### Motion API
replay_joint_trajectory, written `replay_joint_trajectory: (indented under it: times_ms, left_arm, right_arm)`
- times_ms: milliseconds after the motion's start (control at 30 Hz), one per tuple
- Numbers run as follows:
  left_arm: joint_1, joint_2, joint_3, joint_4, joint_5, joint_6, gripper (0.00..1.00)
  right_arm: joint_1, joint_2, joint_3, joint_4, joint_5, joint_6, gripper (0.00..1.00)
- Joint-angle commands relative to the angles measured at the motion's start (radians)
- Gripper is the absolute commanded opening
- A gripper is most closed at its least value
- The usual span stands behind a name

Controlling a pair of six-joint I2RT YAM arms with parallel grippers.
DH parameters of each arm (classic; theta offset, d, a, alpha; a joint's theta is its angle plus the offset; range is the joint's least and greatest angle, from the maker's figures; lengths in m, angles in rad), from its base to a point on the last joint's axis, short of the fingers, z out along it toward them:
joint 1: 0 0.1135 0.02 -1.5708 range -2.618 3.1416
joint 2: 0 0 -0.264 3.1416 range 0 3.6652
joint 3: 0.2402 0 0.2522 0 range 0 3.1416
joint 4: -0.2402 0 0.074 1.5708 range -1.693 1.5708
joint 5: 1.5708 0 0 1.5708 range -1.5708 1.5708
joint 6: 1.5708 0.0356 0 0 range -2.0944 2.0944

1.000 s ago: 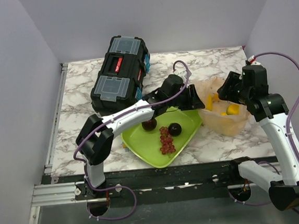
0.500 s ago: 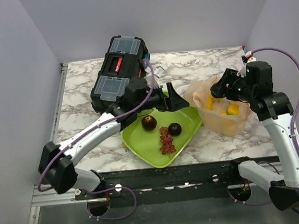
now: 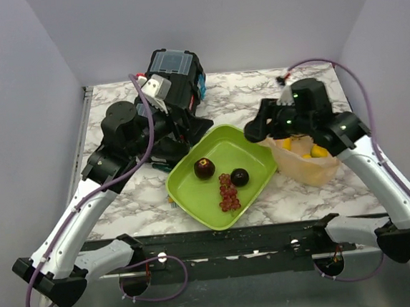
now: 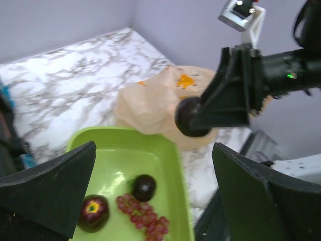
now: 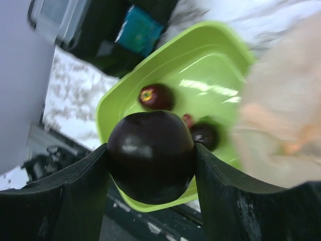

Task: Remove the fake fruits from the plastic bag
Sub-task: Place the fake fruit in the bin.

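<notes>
My right gripper [image 5: 151, 150] is shut on a dark maroon round fruit [image 5: 151, 155], held in the air over the lime-green tray's [image 3: 194, 197] right corner, beside the peach plastic bag [image 3: 310, 164]. The left wrist view shows that fruit [image 4: 193, 116] held in front of the bag [image 4: 150, 103]. Yellow fruits [image 3: 320, 150] show inside the bag. In the tray lie a maroon fruit with a yellow spot [image 3: 205, 168], a dark round one [image 3: 240, 177] and a red grape bunch [image 3: 228, 193]. My left gripper [image 3: 187, 135] hangs open and empty near the tray's far left edge.
A black toolbox [image 3: 169, 74] stands at the back left, right behind my left gripper. The marble table ends at a metal rail [image 3: 77, 165] on the left. Grey walls close in the back and both sides.
My left arm has drawn back from over the tray toward the toolbox, its jaws opening wide. My right gripper has swung left from the bag toward the tray with the dark fruit.
</notes>
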Motion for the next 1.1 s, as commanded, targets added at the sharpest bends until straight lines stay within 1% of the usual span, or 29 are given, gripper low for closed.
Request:
replay_joint_trajectory:
  times_ms: [0, 133, 233, 267, 367, 500, 633, 733, 900, 1067]
  left_arm:
    - [0.002, -0.013, -0.103, -0.059, -0.165, 0.217, 0.98]
    - [-0.002, -0.06, -0.149, -0.053, -0.26, 0.242, 0.98]
    - [-0.008, -0.078, -0.152, -0.063, -0.351, 0.25, 0.96]
    - [-0.013, -0.082, -0.155, -0.066, -0.398, 0.251, 0.96]
    - [-0.031, -0.08, -0.156, -0.077, -0.464, 0.264, 0.96]
    - [-0.04, -0.085, -0.152, -0.086, -0.504, 0.285, 0.96]
    - [-0.041, -0.098, -0.155, -0.088, -0.578, 0.286, 0.97]
    - [-0.045, -0.099, -0.154, -0.09, -0.586, 0.284, 0.97]
    - [-0.052, -0.099, -0.156, -0.088, -0.582, 0.286, 0.97]
    - [-0.053, -0.086, -0.161, -0.084, -0.59, 0.286, 0.97]
  right_arm:
    - [0.198, 0.093, 0.05, 0.049, 0.139, 0.081, 0.02]
    - [0.231, 0.156, 0.004, 0.113, 0.135, 0.118, 0.02]
    - [0.267, 0.203, -0.027, 0.171, 0.137, 0.13, 0.01]
    - [0.289, 0.23, -0.025, 0.178, 0.151, 0.13, 0.01]
    - [0.339, 0.307, 0.004, 0.162, 0.239, 0.126, 0.01]
    - [0.351, 0.397, 0.007, 0.123, 0.329, 0.122, 0.01]
    - [0.352, 0.45, -0.027, 0.148, 0.349, 0.12, 0.02]
    - [0.354, 0.492, -0.034, 0.154, 0.374, 0.123, 0.03]
    - [0.364, 0.583, -0.003, 0.121, 0.437, 0.1, 0.13]
    - [0.376, 0.668, 0.026, 0.094, 0.476, 0.098, 0.17]
